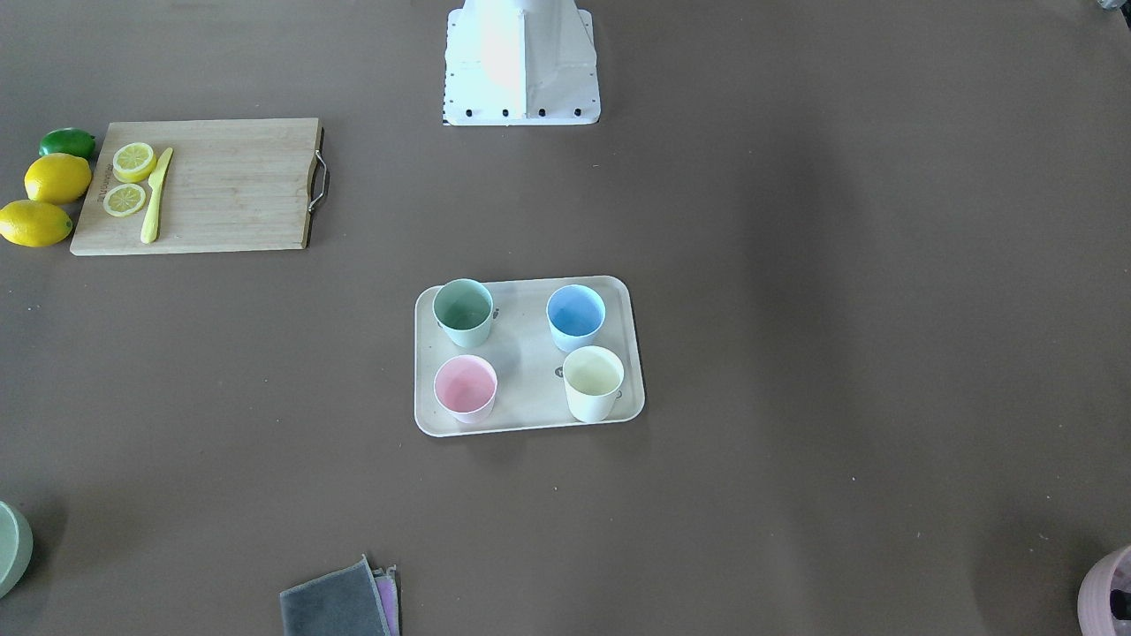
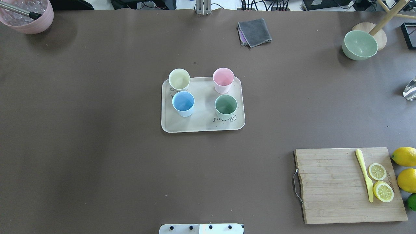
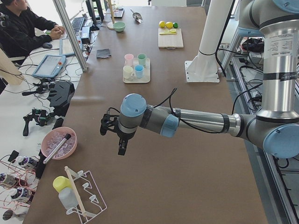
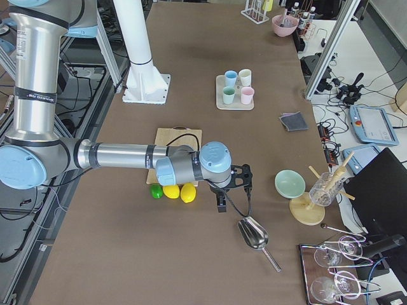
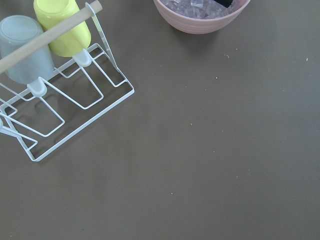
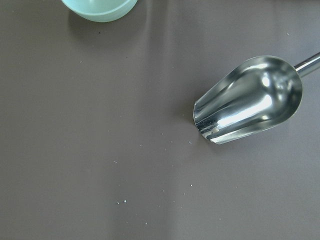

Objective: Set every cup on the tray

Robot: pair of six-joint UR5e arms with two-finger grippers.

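Four pastel cups [image 2: 183,103] upright on cream tray [image 2: 201,124].

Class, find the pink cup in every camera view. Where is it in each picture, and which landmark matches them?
Exterior front-facing: pink cup, tray's lower-left corner.
Overhead exterior: pink cup, tray's upper-right corner.
Exterior left: pink cup, far up the table, upper-left of the four.
Exterior right: pink cup, lower-right of the four.
Left wrist-mounted: not in it.
Right wrist-mounted: not in it.
Shared landmark: the tray.

Metal scoop [image 6: 248,98] lying on brown table [image 6: 100,150], green bowl [image 6: 100,7] at top edge
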